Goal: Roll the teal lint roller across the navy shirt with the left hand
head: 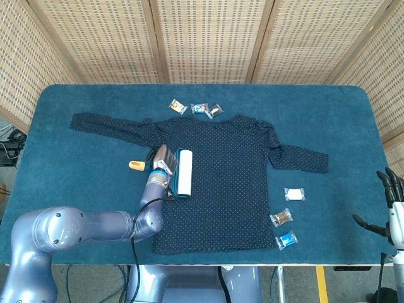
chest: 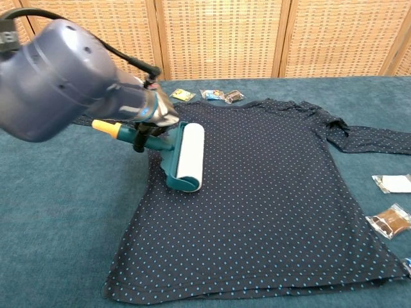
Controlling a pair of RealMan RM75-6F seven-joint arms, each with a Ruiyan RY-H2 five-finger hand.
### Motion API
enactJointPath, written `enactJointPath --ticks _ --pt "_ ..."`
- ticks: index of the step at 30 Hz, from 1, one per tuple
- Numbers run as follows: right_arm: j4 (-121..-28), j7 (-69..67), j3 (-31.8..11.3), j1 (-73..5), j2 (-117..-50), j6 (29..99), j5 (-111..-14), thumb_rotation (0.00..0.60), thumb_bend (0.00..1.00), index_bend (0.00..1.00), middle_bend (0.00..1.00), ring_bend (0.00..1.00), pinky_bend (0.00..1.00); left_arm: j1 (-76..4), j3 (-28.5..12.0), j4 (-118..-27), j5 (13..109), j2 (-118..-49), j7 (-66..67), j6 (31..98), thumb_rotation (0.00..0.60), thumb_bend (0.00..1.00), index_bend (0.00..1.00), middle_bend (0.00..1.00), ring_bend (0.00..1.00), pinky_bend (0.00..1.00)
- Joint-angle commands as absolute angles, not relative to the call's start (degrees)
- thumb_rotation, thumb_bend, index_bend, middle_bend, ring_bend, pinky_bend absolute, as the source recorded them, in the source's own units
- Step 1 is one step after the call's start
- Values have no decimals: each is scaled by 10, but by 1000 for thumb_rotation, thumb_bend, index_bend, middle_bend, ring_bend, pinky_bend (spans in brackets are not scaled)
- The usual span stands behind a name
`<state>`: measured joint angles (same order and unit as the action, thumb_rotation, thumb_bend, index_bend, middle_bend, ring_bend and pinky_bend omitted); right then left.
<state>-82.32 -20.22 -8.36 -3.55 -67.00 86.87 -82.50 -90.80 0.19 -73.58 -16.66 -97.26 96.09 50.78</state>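
- Grey metal left hand [head: 161, 161] grips the handle of the teal lint roller with the white sticky drum [head: 184, 172]; its fingers wrap the handle just beside the drum's frame.
- In the chest view the left hand [chest: 156, 115] is largely hidden by the forearm, and the roller [chest: 189, 156] lies on the cloth with its orange handle tip [chest: 103, 126] sticking out past the shirt's edge.
- The roller sits on the navy dotted long-sleeved shirt [head: 221, 183], on the chest panel close to the side seam nearest the left arm.
- The drum's long axis runs from collar toward hem; the handle points sideways, off the shirt, over the bare cloth.
- Across the shirt from the roller a broad stretch of flat fabric lies open as far as the far side seam.
- The shirt's hem lies near the front edge of the blue cloth-covered table [head: 69, 183]; its two sleeves spread outward, well short of the table's side edges.
- Three small wrapped sweets [head: 197, 108] lie just beyond the shirt's collar.
- A white packet [head: 294, 194], a brown packet [head: 281, 218] and a blue packet [head: 286, 240] lie beside the shirt's far side seam, apart from it.
- The right hand [head: 392, 211] hangs by the table's right edge with fingers apart, holding nothing.
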Motion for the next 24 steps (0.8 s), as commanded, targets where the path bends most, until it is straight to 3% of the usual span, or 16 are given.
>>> enactJointPath --ticks 1,14,24 --pt "-821 -209 -85 -36 -669 867 -823 600 139 87 0 0 0 -920 -12 -719 -178 -988 974 503 600 899 887 905 791 699" --pt "-812 -228 -85 -35 -668 864 -823 600 140 98 0 0 0 -972 -79 -616 -239 -1070 1060 497 600 900 887 905 791 699" --pt "-825 -201 -78 -35 -670 876 -841 600 140 101 0 0 0 -939 -81 -670 -228 -1038 1075 528 600 900 887 905 791 699"
